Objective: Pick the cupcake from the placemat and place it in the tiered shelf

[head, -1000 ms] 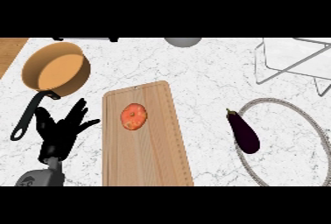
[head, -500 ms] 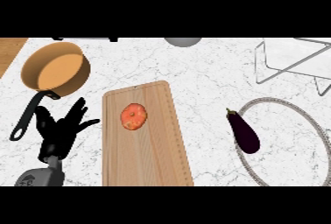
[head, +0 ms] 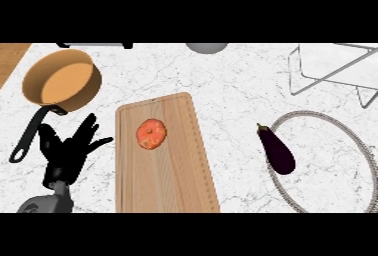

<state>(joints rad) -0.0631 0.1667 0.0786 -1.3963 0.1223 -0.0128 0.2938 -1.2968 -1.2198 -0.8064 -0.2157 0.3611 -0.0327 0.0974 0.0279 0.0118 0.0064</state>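
No cupcake shows in the head view. A round placemat with a grey braided rim (head: 314, 113) lies at the right, and a dark purple eggplant (head: 276, 150) rests across its left edge. The wire tiered shelf (head: 334, 75) stands at the top right. My left hand (head: 68, 152) is at the lower left, open with fingers up and spread, resting beside the board and holding nothing. My right hand is out of view.
A long wooden cutting board (head: 170, 175) lies in the middle with an orange round fruit (head: 150, 133) on it. An orange saucepan (head: 63, 82) with a black handle sits at the upper left, just above my left hand. A grey bowl (head: 207, 47) shows at the top edge.
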